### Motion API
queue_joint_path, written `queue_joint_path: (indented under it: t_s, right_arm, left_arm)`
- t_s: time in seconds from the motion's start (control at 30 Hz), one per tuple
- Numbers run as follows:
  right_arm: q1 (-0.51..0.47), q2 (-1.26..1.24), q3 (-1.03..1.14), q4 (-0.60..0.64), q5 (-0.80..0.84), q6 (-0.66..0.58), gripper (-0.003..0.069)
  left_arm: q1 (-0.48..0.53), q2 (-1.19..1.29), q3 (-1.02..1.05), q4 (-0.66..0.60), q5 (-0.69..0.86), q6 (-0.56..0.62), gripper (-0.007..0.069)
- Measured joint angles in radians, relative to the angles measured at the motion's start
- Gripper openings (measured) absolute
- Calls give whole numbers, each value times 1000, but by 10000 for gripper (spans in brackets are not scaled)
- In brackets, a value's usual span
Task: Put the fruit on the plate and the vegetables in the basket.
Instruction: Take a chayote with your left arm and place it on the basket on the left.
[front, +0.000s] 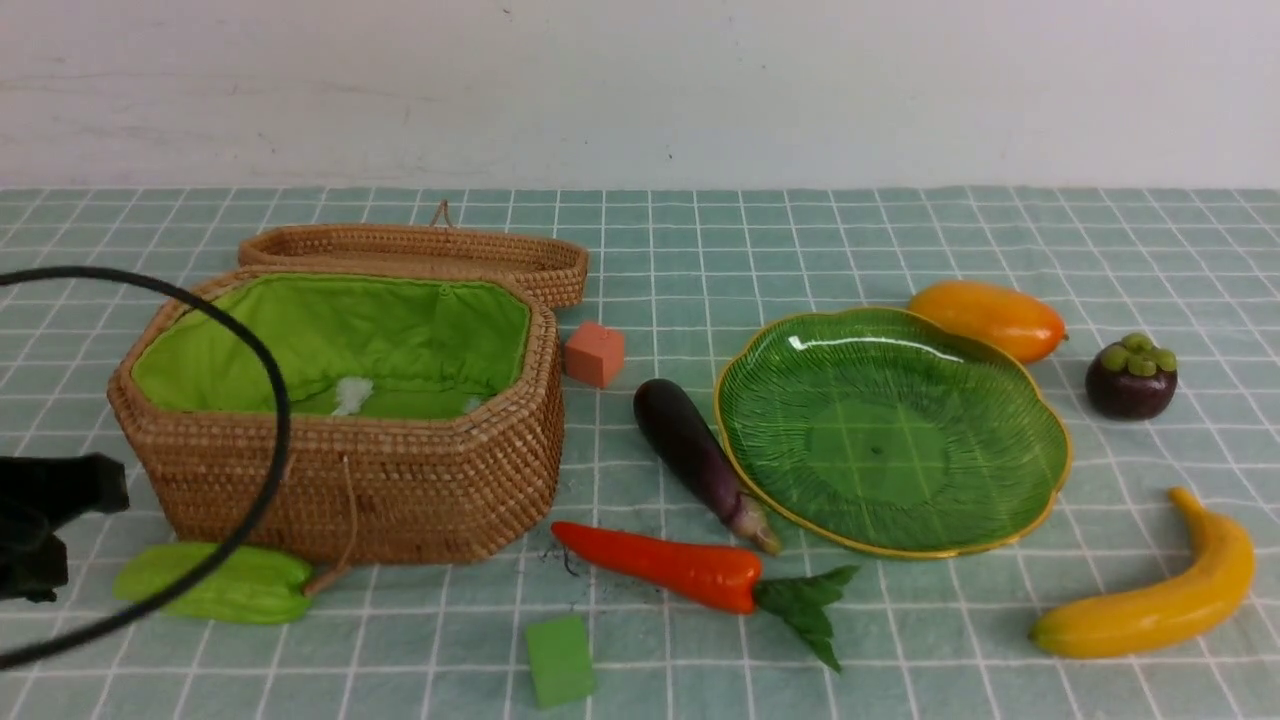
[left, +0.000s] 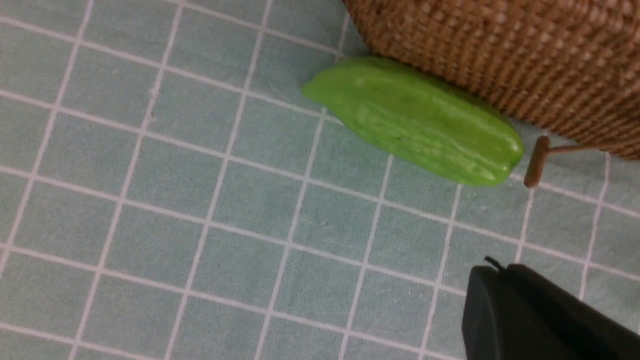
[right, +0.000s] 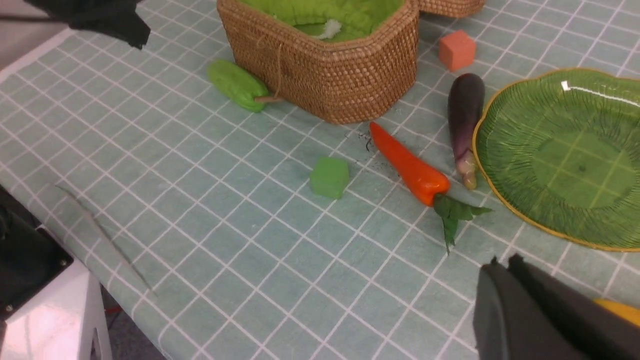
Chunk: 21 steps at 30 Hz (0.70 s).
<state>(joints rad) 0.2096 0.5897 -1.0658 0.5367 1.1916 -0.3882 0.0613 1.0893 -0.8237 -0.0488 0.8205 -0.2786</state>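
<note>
The left gripper (left: 506, 296) hung closed and empty near the ridged light-green toy gourd (front: 215, 583), which lay tight against the front wall of the green-lined octagonal wicker basket (front: 350, 490). To my eye it needed to open, then pinch across the gourd's width, clear of the wicker. The right gripper (right: 515, 287) was closed too, holding nothing.

Looks like a robotics lab bench, not anyone's kitchen. Bare white wall (front: 640, 90) across the top of the front view, teal checked cloth (front: 900, 250) over the table, a loose black cable (front: 284, 420) looping in at the left, a plastic-looking carrot (front: 680, 570) and banana (front: 1170, 600) laid out, and a white equipment stand (right: 50, 320) at the right wrist view's lower left.
</note>
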Motion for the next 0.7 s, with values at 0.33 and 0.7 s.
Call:
queue_joint_path:
  t_s: [0.33,0.7]
  right_arm:
    - [0,0,-2,-14,9,-3,3]
    - [29,-12,-3,-33,16,-3,6]
  left_arm:
    - [150,172,-14,-215,-27,676,-13]
    - [-75,155,36,-125,-76,1600,-13]
